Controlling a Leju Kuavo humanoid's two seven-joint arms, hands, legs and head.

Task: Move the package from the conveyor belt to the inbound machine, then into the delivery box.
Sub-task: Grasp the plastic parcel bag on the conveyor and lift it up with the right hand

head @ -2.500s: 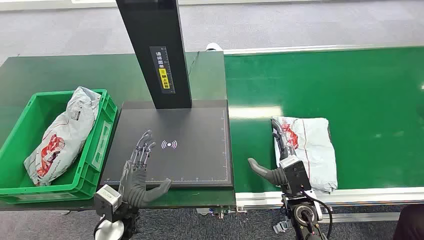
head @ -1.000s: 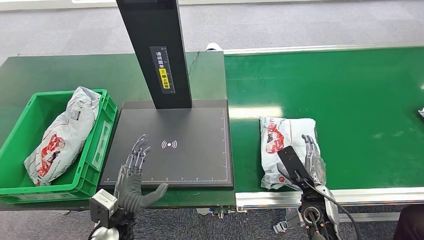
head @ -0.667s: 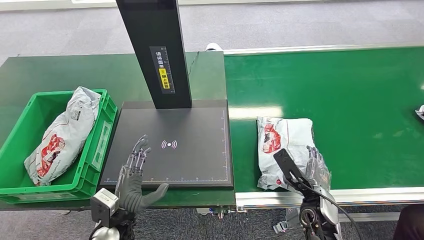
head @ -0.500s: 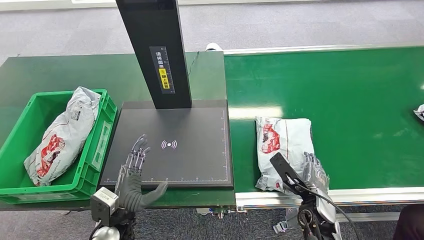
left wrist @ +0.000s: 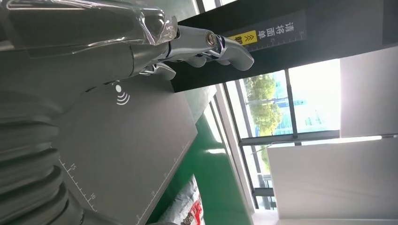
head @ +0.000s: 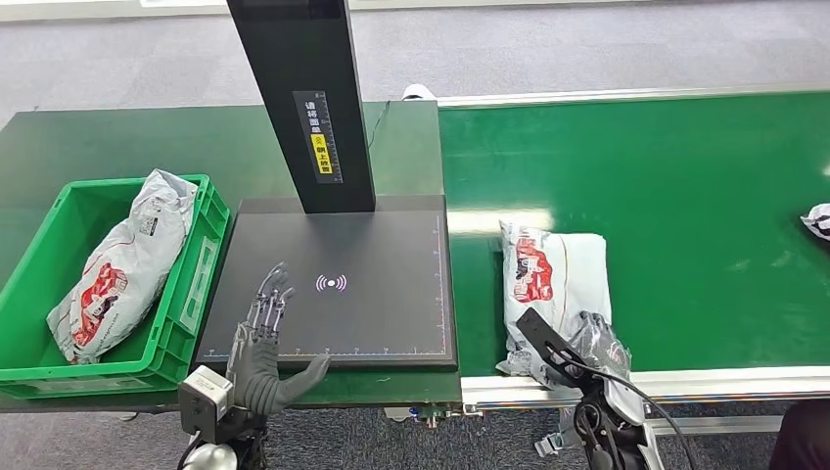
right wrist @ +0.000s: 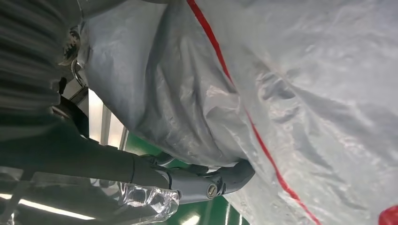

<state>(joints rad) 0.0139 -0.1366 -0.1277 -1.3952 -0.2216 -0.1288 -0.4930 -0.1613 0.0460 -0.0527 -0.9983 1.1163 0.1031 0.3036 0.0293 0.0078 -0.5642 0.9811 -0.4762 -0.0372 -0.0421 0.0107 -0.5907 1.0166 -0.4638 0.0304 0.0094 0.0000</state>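
**Bag pushed at its near end, pad off to the left**

Package [head: 553, 284] lies on the green belt [head: 705, 196], close to the belt's near rail, its long axis running away from the robot rather than along the belt. The right hand [head: 577, 345] is against the end nearest the robot: from the head view the thumb lies across the top of the bag and the fingers come in on its far-right side, and the right wrist view shows crumpled grey plastic [right wrist: 281, 93] pressed up against the palm with a finger [right wrist: 225, 180] curled under it. So that hand is open against the bag.

The scanner pad [head: 338, 289], the black plate under the tall post [head: 299, 98], sits just beside the belt on the robot's left of the bag. The move looks to me like a push that tips the bag, with the bag still on the belt.

The left hand [head: 264, 343] rests low at the pad's near-left corner, fingers spread flat, holding nothing. Beyond it the green box [head: 59, 211] has one bag [head: 122, 264] in it. Another parcel [head: 817, 220] shows at the belt's far right edge.
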